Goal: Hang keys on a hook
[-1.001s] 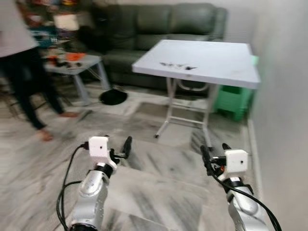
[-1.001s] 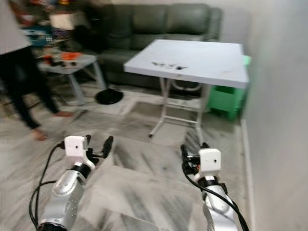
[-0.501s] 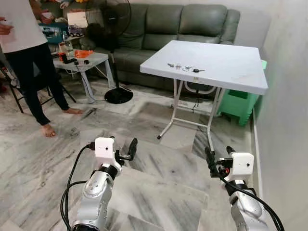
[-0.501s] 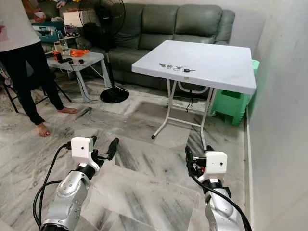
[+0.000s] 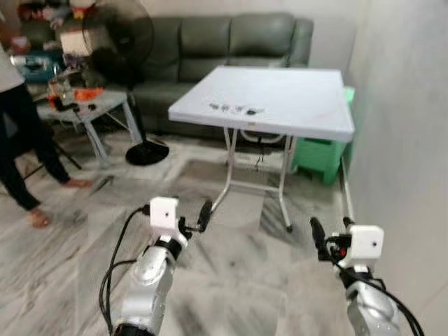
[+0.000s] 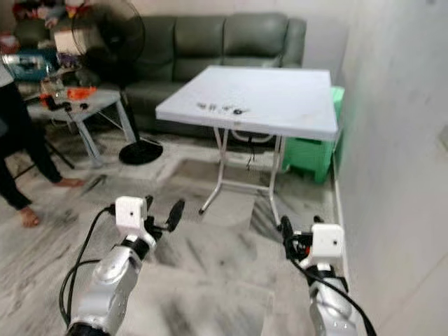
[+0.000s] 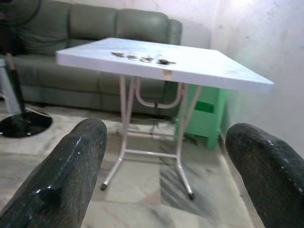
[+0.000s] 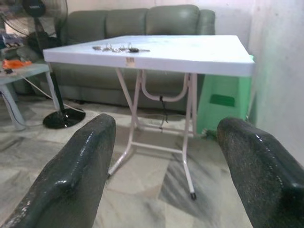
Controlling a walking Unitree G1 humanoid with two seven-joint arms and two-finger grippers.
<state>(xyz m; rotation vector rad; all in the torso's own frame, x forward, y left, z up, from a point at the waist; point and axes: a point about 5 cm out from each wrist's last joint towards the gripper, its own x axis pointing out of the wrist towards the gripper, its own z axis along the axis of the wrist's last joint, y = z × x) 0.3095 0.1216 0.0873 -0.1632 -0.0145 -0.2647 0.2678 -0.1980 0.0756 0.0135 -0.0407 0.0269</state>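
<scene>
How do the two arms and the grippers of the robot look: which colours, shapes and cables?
Both arms are silver, rounded metal tubes. Each wrist carries a white, box-shaped camera block. The left gripper and the right gripper each have two long black fingers, glossy and rounded at the tips. Black cables loop along both arms.

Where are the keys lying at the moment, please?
The keys lie on the white folding table, near its front-left edge, ahead of the robot, with the green stool behind the table's right side.

Left gripper and right gripper raised forward, fingers spread.
</scene>
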